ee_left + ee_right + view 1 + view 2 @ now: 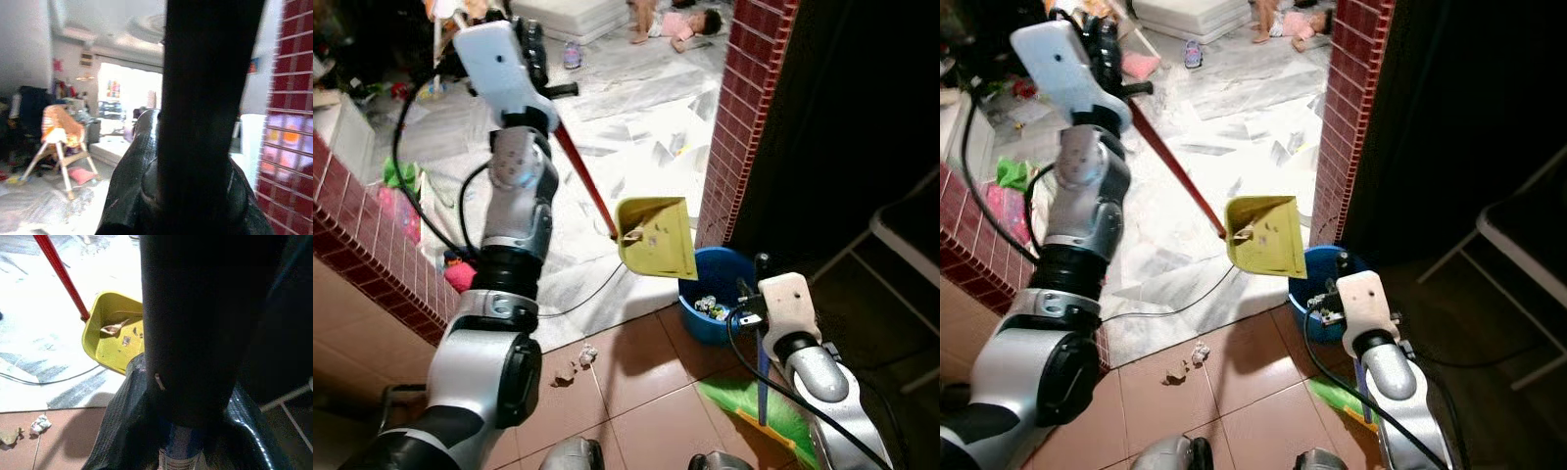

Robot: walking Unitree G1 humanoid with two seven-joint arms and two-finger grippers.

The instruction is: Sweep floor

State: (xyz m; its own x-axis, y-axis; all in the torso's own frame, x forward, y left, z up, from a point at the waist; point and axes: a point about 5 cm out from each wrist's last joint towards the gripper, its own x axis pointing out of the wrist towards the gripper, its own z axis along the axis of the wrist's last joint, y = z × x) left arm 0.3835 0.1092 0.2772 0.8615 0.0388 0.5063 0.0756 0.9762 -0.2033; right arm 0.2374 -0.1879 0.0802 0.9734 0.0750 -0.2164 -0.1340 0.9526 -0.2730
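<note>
Above the blue bucket (717, 284), the yellow dustpan (656, 238) hangs tilted with scraps inside, its red handle (582, 181) clamped in the left gripper (536, 61) jaws. Right gripper (762, 274) jaws closed around the blue broom handle (762, 377); green bristles (759, 411) on tiles. Crumpled debris (578, 364) lies nearby on the floor (636, 372).

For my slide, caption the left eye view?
Left gripper lifts yellow dustpan over blue bucket; right gripper holds broom.

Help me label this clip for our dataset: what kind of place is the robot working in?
Most likely a lived-in family home: a red brick pillar beside marble flooring, a mattress on the floor, and a high chair amid clutter.
</note>
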